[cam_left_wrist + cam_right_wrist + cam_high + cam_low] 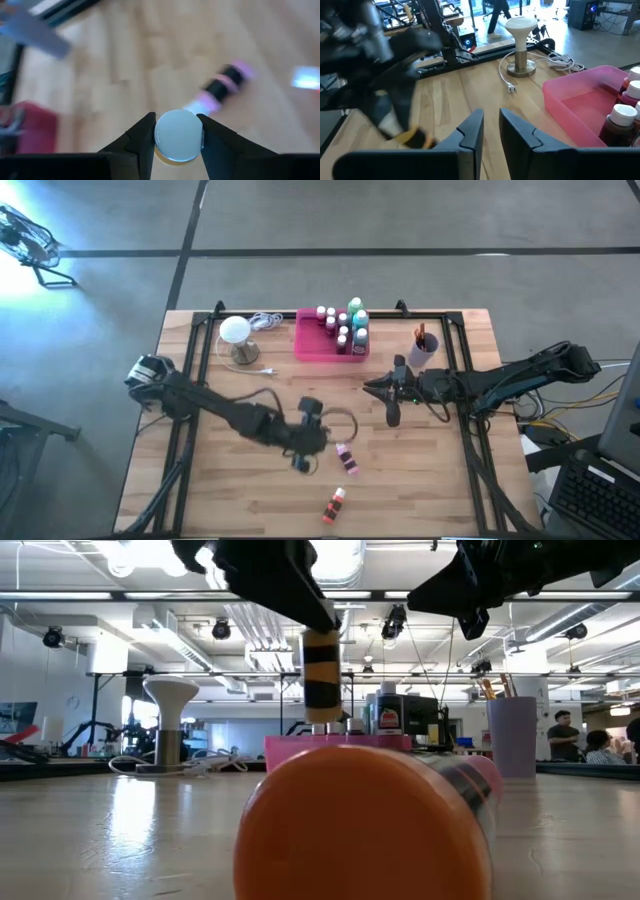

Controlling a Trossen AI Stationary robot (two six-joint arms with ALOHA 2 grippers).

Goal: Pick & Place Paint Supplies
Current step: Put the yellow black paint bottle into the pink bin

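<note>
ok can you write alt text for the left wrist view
The left end effector grips the round white cap of a small bottle between its two dark fingers, above a light wooden table. Beyond it a pink and black bottle lies on its side on the wood, and part of a pink tray shows at one edge.

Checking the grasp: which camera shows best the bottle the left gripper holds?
The left wrist view: the bottle's white cap sits squarely between both fingers. The low view shows its yellow, black-striped body hanging lifted under the left gripper. The high view hides it; the right wrist view blurs it.
</note>
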